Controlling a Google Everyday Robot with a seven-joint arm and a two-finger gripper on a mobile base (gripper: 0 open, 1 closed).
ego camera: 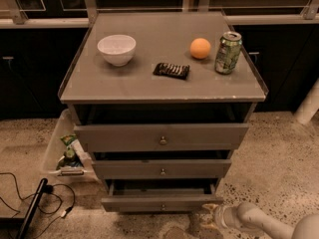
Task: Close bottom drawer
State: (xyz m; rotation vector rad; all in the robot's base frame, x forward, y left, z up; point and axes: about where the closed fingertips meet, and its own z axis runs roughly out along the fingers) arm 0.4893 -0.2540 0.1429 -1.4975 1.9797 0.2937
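Note:
The bottom drawer (162, 202) is the slimmest of three grey drawer fronts, with a small brass knob. It stands a short way out of the grey cabinet (164, 88), and a narrow dark gap shows behind its front. My gripper (210, 217) is low at the bottom right, on the end of my white arm (259, 220), right by the drawer front's right end. I cannot tell whether it touches the front.
The middle drawer (162, 169) and top drawer (162, 136) also stand slightly out. On the cabinet top are a white bowl (116, 49), a dark snack packet (171, 70), an orange (200, 48) and a green can (228, 53). A white bin (64, 148) and cables (30, 203) lie at the left.

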